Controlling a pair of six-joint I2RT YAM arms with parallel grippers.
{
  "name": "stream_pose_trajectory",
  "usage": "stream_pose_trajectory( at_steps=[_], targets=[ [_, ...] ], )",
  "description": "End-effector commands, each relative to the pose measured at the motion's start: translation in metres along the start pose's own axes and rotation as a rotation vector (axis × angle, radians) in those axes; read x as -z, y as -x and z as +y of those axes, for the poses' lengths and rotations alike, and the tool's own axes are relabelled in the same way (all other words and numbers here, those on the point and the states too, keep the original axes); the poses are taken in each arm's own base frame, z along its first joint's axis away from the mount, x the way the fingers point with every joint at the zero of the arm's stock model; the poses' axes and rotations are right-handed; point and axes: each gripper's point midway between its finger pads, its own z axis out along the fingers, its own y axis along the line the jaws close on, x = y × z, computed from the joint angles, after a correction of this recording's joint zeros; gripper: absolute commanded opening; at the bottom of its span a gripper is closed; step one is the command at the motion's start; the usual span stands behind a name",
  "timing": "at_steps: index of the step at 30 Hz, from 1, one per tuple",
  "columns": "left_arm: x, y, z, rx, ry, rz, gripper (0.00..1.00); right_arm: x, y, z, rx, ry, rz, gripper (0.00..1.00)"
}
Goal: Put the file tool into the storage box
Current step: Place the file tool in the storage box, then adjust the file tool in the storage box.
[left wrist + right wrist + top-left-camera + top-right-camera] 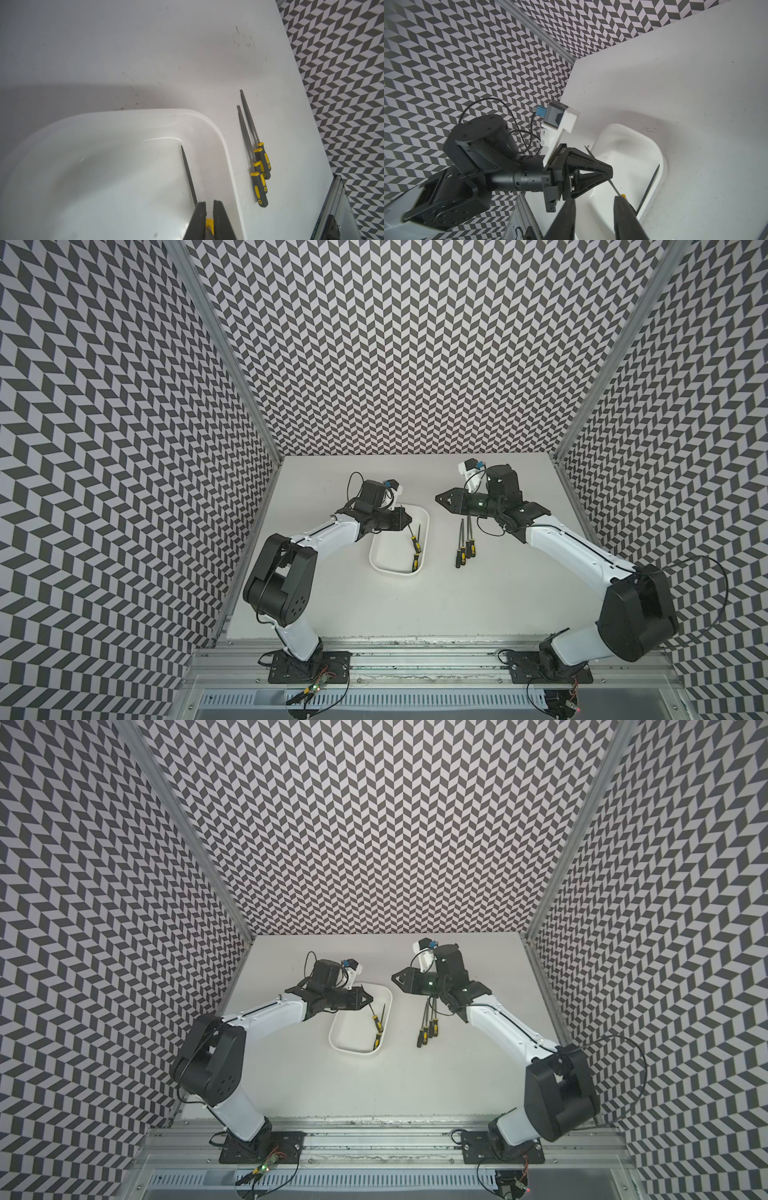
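White counter (332, 593): left pincer (410, 518) clamped on file tool (414, 539) over storage box (395, 570); right pincer (593, 199) apart.
Light and stiff, with a slick shaft (411, 531); the handle (416, 547) likely grips better.

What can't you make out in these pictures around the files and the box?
Loose files: tips hidden under the right gripper in both top views; they overlap in the left wrist view, so the count is unsure.
Held file: mostly behind the jaws of the left gripper in the left wrist view; whether its handle touches the storage box floor is unclear.
One corner of the storage box: covered by the left gripper in both top views.
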Motion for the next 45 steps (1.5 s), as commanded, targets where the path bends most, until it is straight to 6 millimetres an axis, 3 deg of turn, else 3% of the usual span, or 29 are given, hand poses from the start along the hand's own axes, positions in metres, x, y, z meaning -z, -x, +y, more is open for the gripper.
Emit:
stream_pose_trajectory(
  at_steps=[1,6,13,17,23,28,33,40,45],
  targets=[
    [-0.013,-0.014,0.007,-0.031,0.034,0.036,0.14,0.004,0.005,0.001,0.021,0.011,-0.029,0.34],
    [-0.015,-0.019,0.009,-0.044,0.057,0.051,0.14,0.005,0.004,-0.001,0.017,0.005,-0.030,0.34],
    [0.001,0.011,-0.015,-0.074,0.013,-0.020,0.15,0.003,-0.002,-0.004,0.002,0.013,-0.014,0.33],
    [-0.001,0.013,-0.015,-0.054,0.015,-0.001,0.15,0.004,-0.001,-0.002,0.004,0.014,-0.022,0.33],
    [-0.003,0.000,0.006,-0.030,0.116,0.049,0.44,0.005,0.000,-0.002,0.008,0.016,-0.020,0.33],
    [0.003,-0.011,0.019,-0.023,0.190,0.074,0.48,-0.011,-0.020,-0.014,-0.027,-0.007,0.105,0.33],
    [0.028,0.008,0.005,-0.015,0.168,-0.066,0.50,-0.028,-0.046,-0.021,-0.042,-0.023,0.208,0.28],
    [0.096,0.058,-0.006,0.003,0.200,-0.329,0.54,-0.054,-0.065,-0.007,0.033,-0.061,0.297,0.29],
    [0.104,0.070,0.004,0.033,0.202,-0.327,0.56,-0.080,-0.072,-0.012,0.062,-0.116,0.360,0.30]
  ],
)
